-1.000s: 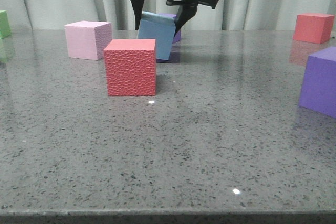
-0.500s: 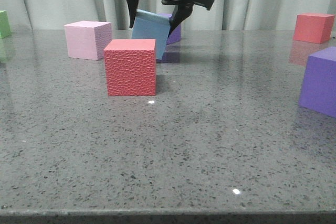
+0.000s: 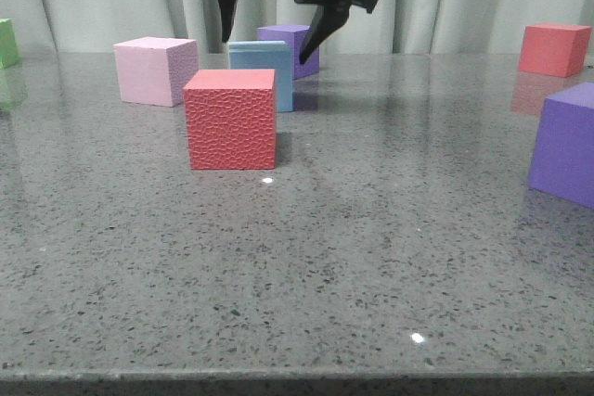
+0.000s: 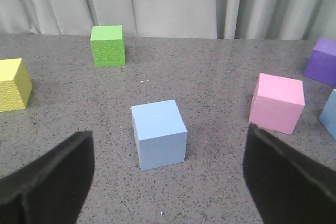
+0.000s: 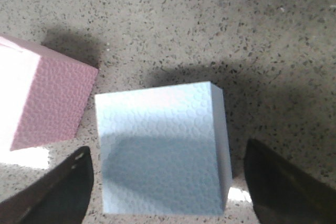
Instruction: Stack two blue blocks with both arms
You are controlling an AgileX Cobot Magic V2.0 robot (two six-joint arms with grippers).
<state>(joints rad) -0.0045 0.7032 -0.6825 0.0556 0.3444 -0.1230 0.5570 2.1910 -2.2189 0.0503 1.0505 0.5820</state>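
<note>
Risk is coming from the right tool: jaws spread wide and holding nothing, it is hanging just above the blue block directly behind the red cube, inviting a knock. The left tool, also wide open and empty, is facing the second blue block. Earlier, that first block was tilting between closed fingers; now it is resting flat on the table.
</note>
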